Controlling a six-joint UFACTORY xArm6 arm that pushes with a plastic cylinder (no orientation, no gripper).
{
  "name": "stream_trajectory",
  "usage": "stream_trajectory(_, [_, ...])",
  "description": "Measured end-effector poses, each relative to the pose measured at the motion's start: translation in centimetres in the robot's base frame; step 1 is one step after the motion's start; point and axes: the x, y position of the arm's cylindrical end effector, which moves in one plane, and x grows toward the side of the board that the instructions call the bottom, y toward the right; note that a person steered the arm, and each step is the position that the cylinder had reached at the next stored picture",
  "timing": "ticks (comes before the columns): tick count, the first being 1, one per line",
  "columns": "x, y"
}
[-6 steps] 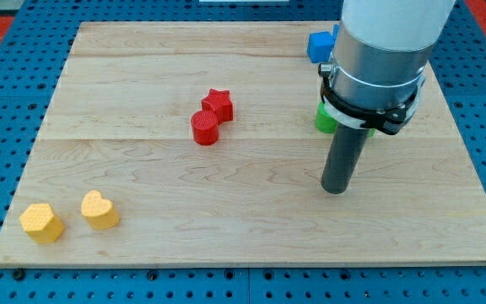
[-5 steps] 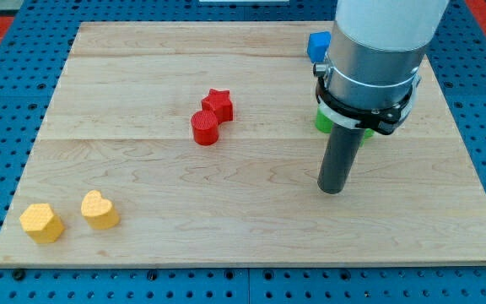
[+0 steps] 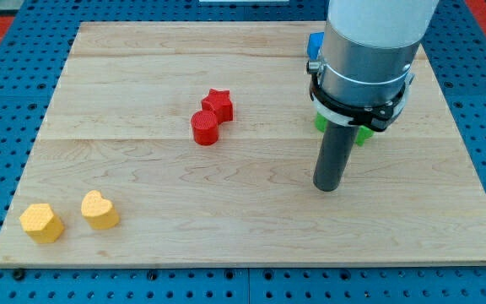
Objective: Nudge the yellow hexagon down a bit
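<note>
The yellow hexagon (image 3: 41, 222) lies near the board's bottom left corner. A yellow heart (image 3: 99, 210) sits just to its right, a small gap between them. My tip (image 3: 326, 186) rests on the board right of centre, far to the right of both yellow blocks. Nothing touches the tip.
A red cylinder (image 3: 204, 128) and a red star (image 3: 218, 104) touch each other near the board's middle. Two green blocks (image 3: 320, 122) and two blue blocks (image 3: 315, 43) are mostly hidden behind the arm at the upper right. The wooden board (image 3: 142, 59) lies on a blue pegboard.
My tip has slid a little to the left. No block has moved.
</note>
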Motion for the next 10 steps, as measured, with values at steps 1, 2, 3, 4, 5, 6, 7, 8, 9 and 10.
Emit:
stream_trajectory(1, [-5.2,-4.5])
stream_trajectory(2, [-15.0,-8.4])
stream_trajectory(3, [-17.6,-15.6])
stream_trajectory(4, [-14.5,-18.3])
stream_trajectory(5, [-12.9,-18.4])
stream_trajectory(6, [-15.8,-18.9])
stream_trajectory(7, [-16.7,-21.2])
stream_trajectory(8, [-16.8,-24.1])
stream_trajectory(9, [-16.8,-26.2])
stream_trajectory(10, [-16.8,-28.3])
